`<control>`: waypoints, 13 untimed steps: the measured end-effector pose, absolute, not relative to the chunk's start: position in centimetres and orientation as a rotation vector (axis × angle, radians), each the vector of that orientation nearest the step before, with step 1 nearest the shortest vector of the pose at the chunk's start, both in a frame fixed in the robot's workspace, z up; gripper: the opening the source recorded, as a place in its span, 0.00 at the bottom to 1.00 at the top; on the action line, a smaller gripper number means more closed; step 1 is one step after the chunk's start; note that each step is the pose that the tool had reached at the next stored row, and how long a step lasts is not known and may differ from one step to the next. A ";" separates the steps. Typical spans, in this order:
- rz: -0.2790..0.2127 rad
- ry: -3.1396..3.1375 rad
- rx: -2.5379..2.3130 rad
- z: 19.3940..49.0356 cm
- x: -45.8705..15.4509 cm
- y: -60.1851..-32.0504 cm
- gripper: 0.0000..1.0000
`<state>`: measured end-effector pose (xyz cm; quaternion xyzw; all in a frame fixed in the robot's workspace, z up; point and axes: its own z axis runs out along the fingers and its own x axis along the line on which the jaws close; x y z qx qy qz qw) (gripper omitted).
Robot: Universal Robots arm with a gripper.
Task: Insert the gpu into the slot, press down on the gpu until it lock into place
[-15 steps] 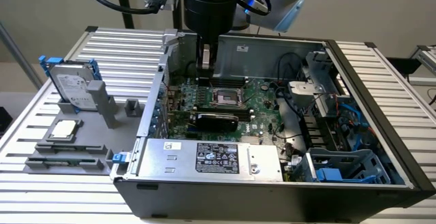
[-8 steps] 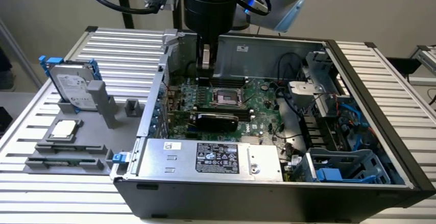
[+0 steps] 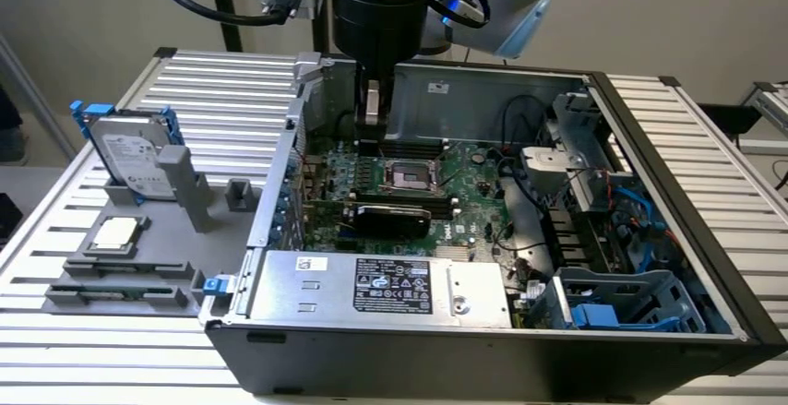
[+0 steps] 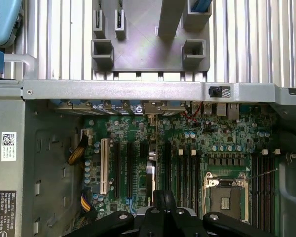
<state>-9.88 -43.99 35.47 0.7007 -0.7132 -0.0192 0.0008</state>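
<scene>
The case (image 3: 493,359) lies open on the slatted table (image 3: 111,331). Nearest in the exterior view is the power supply (image 3: 308,285) with its label up, and a blue drive cage (image 3: 615,299) sits toward that view's right.

Just behind the power supply, the gpu (image 3: 391,216) stands on edge on the green board (image 3: 474,211), black face toward the camera, its length running across the view. A bit of blue at its foot, toward the exterior view's left, looks like the slot (image 3: 350,232); the rest is hidden under the card, and whether the card is fully seated cannot be told.

Beyond the gpu is the socket (image 3: 412,176). The tool (image 3: 375,133) hangs upright above the board, clear of the gpu and touching nothing. Its fingers appear drawn together with no gap between them, and they grip nothing.

In the wrist view the tool (image 4: 164,202) points down at the board. A thin pale edge, likely the gpu (image 4: 150,180), runs between black slots and passes under the tool, with the socket (image 4: 226,195) close by.

On the table at the exterior view's left, a grey fixture (image 3: 124,280) carries a chip (image 3: 113,232); farther back a hard drive (image 3: 129,156) stands tilted in it.
</scene>
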 end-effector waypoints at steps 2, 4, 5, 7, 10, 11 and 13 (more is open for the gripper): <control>-0.060 -2.239 2.200 35.5 -9.9 -44.0 0.11; -0.060 -2.239 2.200 35.5 -9.9 -44.0 0.11; -0.060 -2.239 2.200 35.5 -9.9 -44.0 0.11; -0.060 -2.239 2.200 35.5 -9.9 -44.0 0.11; -0.060 -2.239 2.200 35.5 -9.9 -44.0 0.11; -0.060 -2.239 2.200 35.5 -9.9 -44.0 0.11; -0.060 -2.239 2.200 35.5 -9.9 -44.0 0.11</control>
